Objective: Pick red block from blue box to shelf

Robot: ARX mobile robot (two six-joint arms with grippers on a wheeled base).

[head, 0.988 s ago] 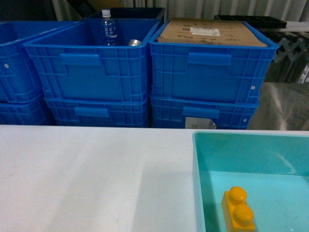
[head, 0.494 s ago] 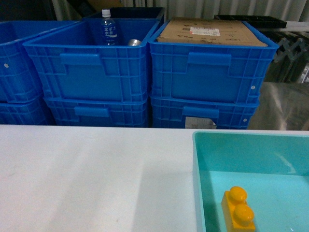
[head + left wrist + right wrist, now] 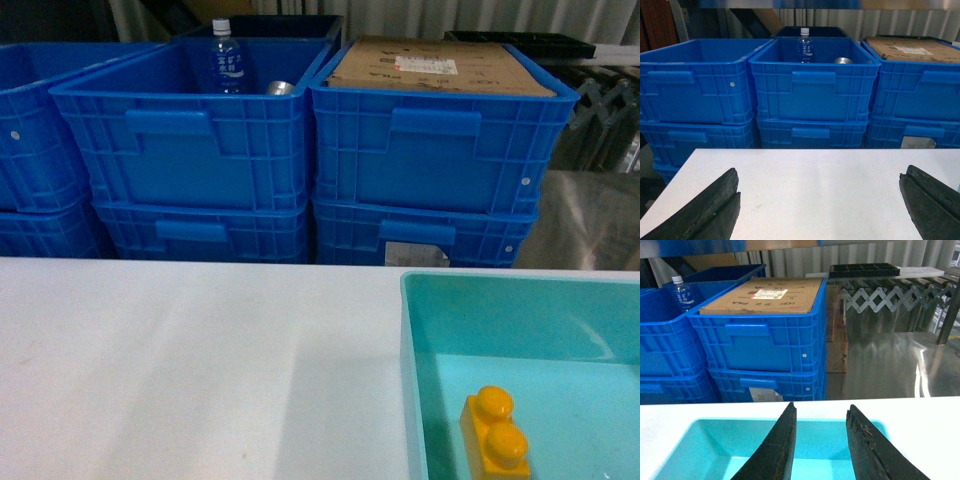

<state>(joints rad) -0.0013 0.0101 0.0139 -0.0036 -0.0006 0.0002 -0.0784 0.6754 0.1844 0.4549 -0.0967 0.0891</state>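
The blue box (image 3: 520, 300), a pale turquoise bin, sits on the white table (image 3: 180, 370) at the lower right of the head view. Only a yellow two-stud brick (image 3: 495, 432) shows inside it. The red block is out of view. My right gripper (image 3: 822, 406) hangs over the blue box (image 3: 705, 440) with its jaws apart and only turquoise showing between them. My left gripper (image 3: 820, 172) is open wide above bare table, holding nothing. A shiny steel rail of the shelf (image 3: 805, 4) crosses the top of the left wrist view. Neither gripper shows in the head view.
Stacked dark blue ribbed crates (image 3: 190, 150) stand just behind the table. One holds a water bottle (image 3: 225, 60) and a can, another a cardboard sheet (image 3: 430, 68). A shiny steel surface (image 3: 890, 365) and an accordion roller conveyor (image 3: 890, 295) lie at the back right.
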